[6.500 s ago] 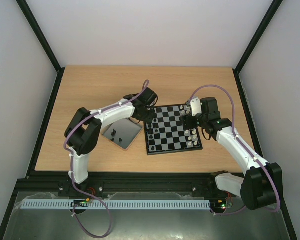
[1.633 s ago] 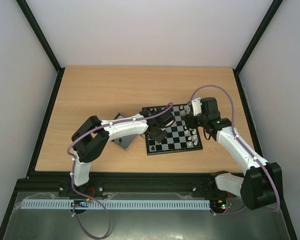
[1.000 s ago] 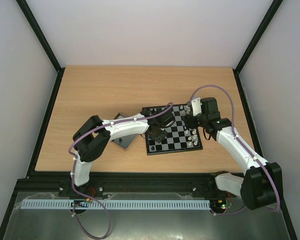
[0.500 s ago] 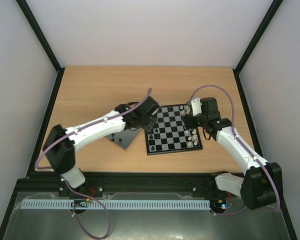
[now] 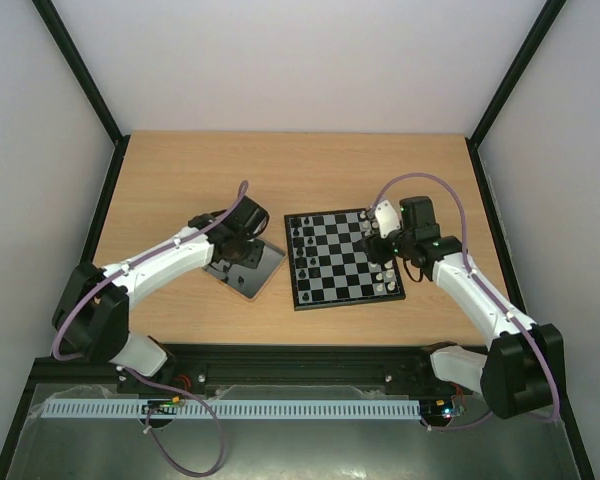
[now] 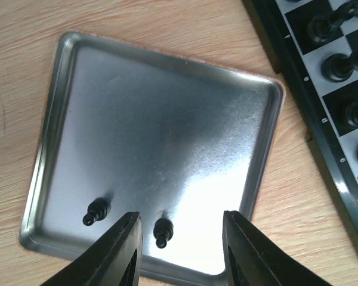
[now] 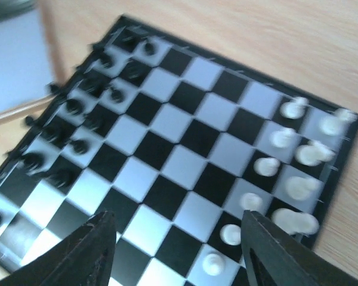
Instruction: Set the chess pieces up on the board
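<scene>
The chessboard lies right of centre, with black chess pieces along its left side and white ones along its right. My left gripper hangs open over the grey tray. In the left wrist view it is empty above the tray's near edge, with one black piece between the fingers and another just left of them. My right gripper is open and empty over the board's right part. In the blurred right wrist view it is above the white pieces, with the black pieces beyond.
The metal tray sits on the wooden table just left of the board's black border. Black pieces stand along that board edge. Black frame rails run along the table's sides.
My left arm has pulled back from the board's left side and swung left over the tray, jaws open. My right gripper has stayed over the board's right part.
</scene>
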You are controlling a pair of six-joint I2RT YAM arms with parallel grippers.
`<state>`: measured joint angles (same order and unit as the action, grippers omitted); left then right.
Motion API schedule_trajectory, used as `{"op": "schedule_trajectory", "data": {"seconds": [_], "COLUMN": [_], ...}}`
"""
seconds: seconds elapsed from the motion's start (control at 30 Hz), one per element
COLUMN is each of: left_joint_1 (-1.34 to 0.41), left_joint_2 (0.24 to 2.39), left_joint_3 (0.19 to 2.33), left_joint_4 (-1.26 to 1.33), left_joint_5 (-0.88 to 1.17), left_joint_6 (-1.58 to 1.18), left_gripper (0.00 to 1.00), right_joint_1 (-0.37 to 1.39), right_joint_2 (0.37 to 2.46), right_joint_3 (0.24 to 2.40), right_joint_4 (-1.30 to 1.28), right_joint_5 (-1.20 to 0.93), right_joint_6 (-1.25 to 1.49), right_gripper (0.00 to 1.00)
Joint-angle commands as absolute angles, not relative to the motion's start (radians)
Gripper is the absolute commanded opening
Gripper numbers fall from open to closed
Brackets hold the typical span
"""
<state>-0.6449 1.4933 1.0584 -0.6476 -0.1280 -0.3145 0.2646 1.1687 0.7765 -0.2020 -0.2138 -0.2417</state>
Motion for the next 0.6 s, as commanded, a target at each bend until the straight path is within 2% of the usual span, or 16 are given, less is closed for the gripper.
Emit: {"op": "schedule_trajectory", "data": {"seconds": [0.0,0.23,0.4,0.57], "left_joint_1": [-0.595,-0.478,-0.434,-0.402], "left_joint_2": [1.445,1.326,1.226,1.156], "left_joint_3": [1.017,0.922,0.86,0.827], "left_joint_4": [-0.611,-0.465,-0.368,-0.349], "left_joint_5": [-0.086,-0.054,-0.113,-0.157], "left_joint_6": [-0.294,-0.309,-0.281,-0.288], "left_gripper": [0.41,0.5,0.51,0.52], "right_joint_1": [0.319,0.521,0.587,0.629], "right_joint_2": [1.211,1.328,1.482,1.584], "right_joint_3": [0.792,0.834,0.945,1.011], "right_joint_4": [-0.32,-0.301,-0.345,-0.37], "right_joint_5": [-0.424,-0.29,-0.25,-0.246], "right_joint_6": [-0.371,-0.446,-0.43,-0.418], "right_gripper": [0.57,0.5,0.45,0.45]}}
